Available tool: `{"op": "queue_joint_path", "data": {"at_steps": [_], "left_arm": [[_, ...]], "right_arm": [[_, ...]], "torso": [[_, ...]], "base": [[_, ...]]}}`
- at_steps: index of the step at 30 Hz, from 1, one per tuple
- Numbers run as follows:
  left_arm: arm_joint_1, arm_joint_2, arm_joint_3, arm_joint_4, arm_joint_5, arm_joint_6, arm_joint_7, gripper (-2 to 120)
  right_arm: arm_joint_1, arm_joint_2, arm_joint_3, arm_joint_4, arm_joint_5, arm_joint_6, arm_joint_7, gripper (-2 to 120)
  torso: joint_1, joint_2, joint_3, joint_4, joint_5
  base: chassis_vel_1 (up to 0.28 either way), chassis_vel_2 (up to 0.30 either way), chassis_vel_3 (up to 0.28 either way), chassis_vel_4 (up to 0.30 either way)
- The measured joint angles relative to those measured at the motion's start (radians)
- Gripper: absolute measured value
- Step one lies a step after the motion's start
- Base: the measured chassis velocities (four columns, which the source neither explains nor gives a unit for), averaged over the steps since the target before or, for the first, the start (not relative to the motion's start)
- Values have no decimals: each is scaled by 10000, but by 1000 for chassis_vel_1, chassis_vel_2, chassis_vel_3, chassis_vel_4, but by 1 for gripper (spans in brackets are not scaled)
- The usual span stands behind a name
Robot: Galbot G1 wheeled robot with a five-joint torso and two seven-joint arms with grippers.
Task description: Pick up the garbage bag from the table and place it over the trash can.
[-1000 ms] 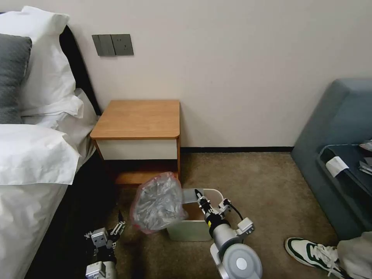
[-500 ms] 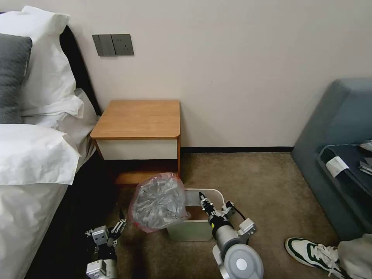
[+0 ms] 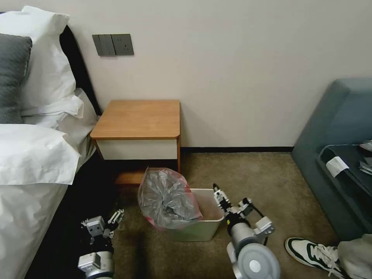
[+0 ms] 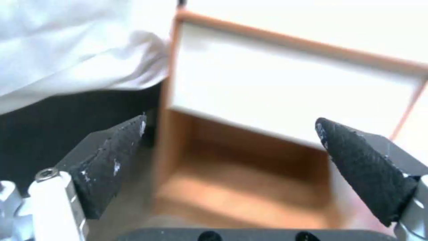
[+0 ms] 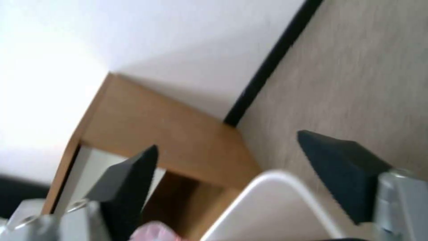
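Note:
The garbage bag [image 3: 167, 198], crinkled grey plastic with a pinkish-red edge, lies bunched over the left side of the cream-white trash can [image 3: 207, 226] on the carpet. The can's right half is uncovered. My right gripper [image 3: 217, 191] hovers open and empty just above the can's right rim, apart from the bag. In the right wrist view, its fingers [image 5: 129, 180] frame the can's rim [image 5: 267, 177] and a bit of pink bag edge [image 5: 153, 232]. My left gripper [image 3: 116, 215] hangs open low on the left, facing the table [image 4: 290, 87]. The table's [image 3: 137, 118] top is bare.
A bed with white bedding [image 3: 35, 155] fills the left side. A blue-grey sofa [image 3: 337, 116] with papers on its dark seat stands on the right. A person's shoe [image 3: 312, 252] rests on the carpet at the lower right.
My right gripper let go of the bag's edge and drew back to the right. The bag slumped down onto the can's left side. The left gripper rose.

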Motion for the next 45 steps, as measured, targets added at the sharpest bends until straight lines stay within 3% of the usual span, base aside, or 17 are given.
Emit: {"op": "queue_joint_path", "data": {"at_steps": [3,4,6,8,11,12,14,16,20,22,24,25,28,29,33,38,45], "left_arm": [[412,588,257,-1533,-2049,982,1020,100],[412,588,257,-1533,-2049,982,1020,100],[546,1041,360,-2193,-2670,1560,1857,100],[551,1229,414,-2228,-2774,1538,2257,100],[505,1668,634,-1511,-2738,235,3325,100],[505,1668,634,-1511,-2738,235,3325,100],[449,1782,863,-993,-2466,-969,3508,100],[401,1837,1019,-754,-2078,-1451,3506,100],[139,1988,1448,-582,-647,-1747,2522,100],[-149,2114,1717,-722,-52,-1052,1968,100],[-603,2236,1752,-853,124,321,1981,100],[-603,2236,1752,-853,124,321,1981,100],[-868,2344,1539,-950,306,1858,1970,100],[-868,2344,1539,-950,306,1858,1970,100],[-986,2353,1265,-1069,349,3883,1484,100],[-1469,2391,1405,-983,-475,4973,1161,100],[-1604,2324,1572,-725,-745,5359,1200,100]], "right_arm": [[-90,-37,9,7,-254,238,-16,99],[-90,-37,9,7,-254,238,-16,99],[-184,52,-52,42,-422,353,-19,100],[-238,139,-91,103,-513,399,-20,100],[-403,384,-193,242,-755,535,-18,100],[-403,384,-193,242,-755,535,-18,100],[-496,516,-232,320,-947,630,-14,100],[-569,625,-271,388,-1092,695,2,100],[-622,795,-389,514,-1383,823,179,100],[-664,961,-449,609,-1620,858,257,100],[-759,1183,-498,716,-2023,887,337,100],[-759,1183,-498,716,-2023,887,337,100],[-731,1349,-522,763,-2504,889,418,100],[-731,1349,-522,763,-2504,889,418,100],[-680,1317,-326,958,-2900,911,427,100],[-1046,1286,146,1350,-4001,1492,-185,100],[-892,1314,466,1212,-6065,2214,-1527,100]], "torso": [[0,0,0,2,3],[0,0,0,2,3],[0,0,0,2,2],[0,1,0,0,3],[0,0,0,1,0],[0,0,0,1,0],[0,0,0,1,-3],[0,0,0,1,-1],[0,0,0,2,-2],[0,0,0,1,-3],[0,0,0,0,-2],[0,0,0,0,-2],[0,0,0,-2,-1],[0,0,0,-2,-1],[0,0,0,5,1],[0,0,0,-2,-1],[0,0,0,0,1]], "base": [[0,0,0,0],[0,0,0,0],[0,0,0,0],[0,0,0,0],[0,0,0,0],[0,0,0,0],[0,0,0,0],[0,0,0,0],[0,0,0,0],[0,0,0,0],[0,0,0,0],[0,0,0,0],[0,0,0,0],[0,0,0,0],[0,0,0,0],[0,0,0,0],[0,0,0,0]]}}
